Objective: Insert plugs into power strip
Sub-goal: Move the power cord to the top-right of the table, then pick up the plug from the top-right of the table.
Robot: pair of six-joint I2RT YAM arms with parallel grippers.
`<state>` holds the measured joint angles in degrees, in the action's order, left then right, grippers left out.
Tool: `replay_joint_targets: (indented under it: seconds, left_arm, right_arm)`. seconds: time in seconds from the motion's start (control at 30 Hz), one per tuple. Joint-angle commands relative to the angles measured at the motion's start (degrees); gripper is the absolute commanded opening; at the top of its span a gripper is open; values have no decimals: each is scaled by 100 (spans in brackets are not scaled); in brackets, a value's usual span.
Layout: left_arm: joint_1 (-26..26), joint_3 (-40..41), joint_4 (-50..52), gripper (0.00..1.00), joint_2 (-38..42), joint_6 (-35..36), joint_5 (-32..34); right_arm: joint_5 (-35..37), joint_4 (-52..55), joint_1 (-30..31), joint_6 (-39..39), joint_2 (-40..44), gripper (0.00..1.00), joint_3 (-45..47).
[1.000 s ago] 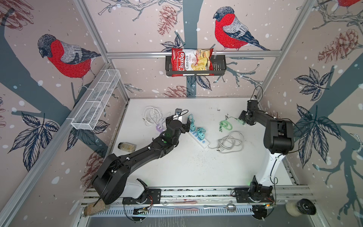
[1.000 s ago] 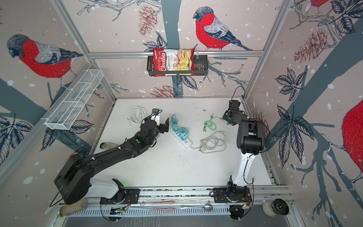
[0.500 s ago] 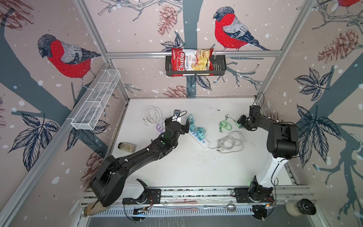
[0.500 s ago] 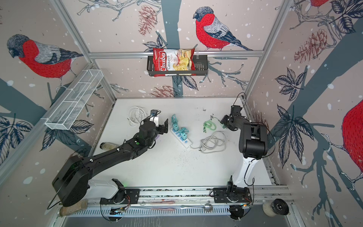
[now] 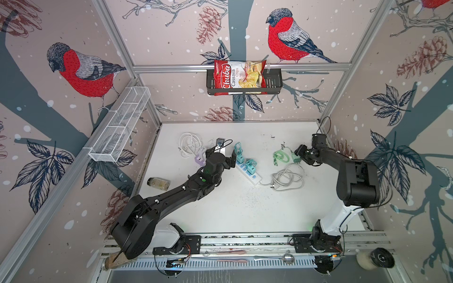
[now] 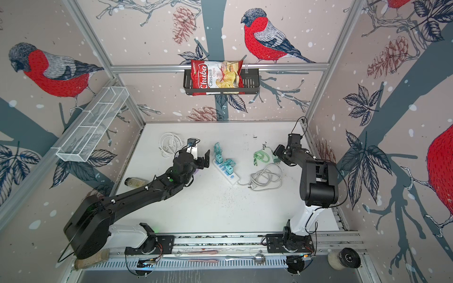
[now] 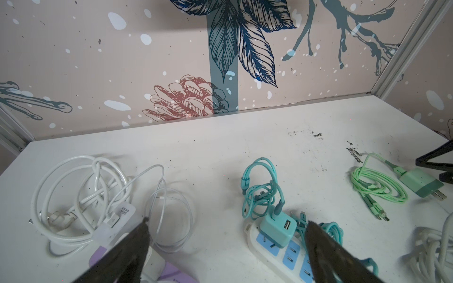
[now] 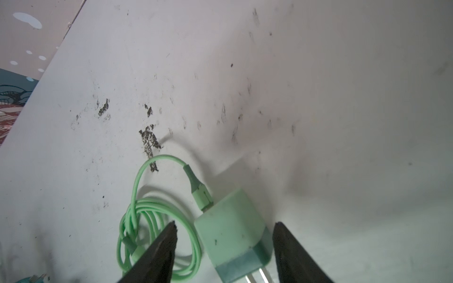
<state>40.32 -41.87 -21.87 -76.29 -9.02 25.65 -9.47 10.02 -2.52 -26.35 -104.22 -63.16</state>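
Mint green plug: boxy charger, darker band at the prong end, two metal prongs, matching coiled cable.
Place: flat on the tabletop, well apart from the power strip.
Axis: lengthwise between the right fingers; prongs toward the wrist, cable end away.
Right gripper: fingers spread, straddling the plug, gap showing.
Left gripper: fingers wide apart, empty, near a seated teal plug.

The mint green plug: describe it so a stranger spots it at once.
Start at the white table, near its right wall. By the right tool lies the mint green plug. Unlike the teal plugs on the power strip, it lies loose.
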Motion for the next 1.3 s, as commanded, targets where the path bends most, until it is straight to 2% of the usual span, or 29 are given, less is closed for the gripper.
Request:
replay_joint_targets:
  seconds: [0.0,0.27,0.5,1.2,1.27]
  left_arm:
    - [-6,18,-178,97,44,-30,-3]
    - [-6,47,-125,97,110,-48,10]
    - [-6,88,-90,97,158,-65,35]
    - [-6,150,-72,97,210,-83,62]
    - [-6,149,-81,97,229,-92,59]
  right_arm:
    - [652,447,168,496,-161,62,-205]
    - [1439,888,624,897,-453,61,-678]
    - [1808,1170,738,1067,-641,59,-904]
    - [1740,1494,817,1280,-864,57,-1073]
    - [1680,1509,803,1264,-875,51,-1065]
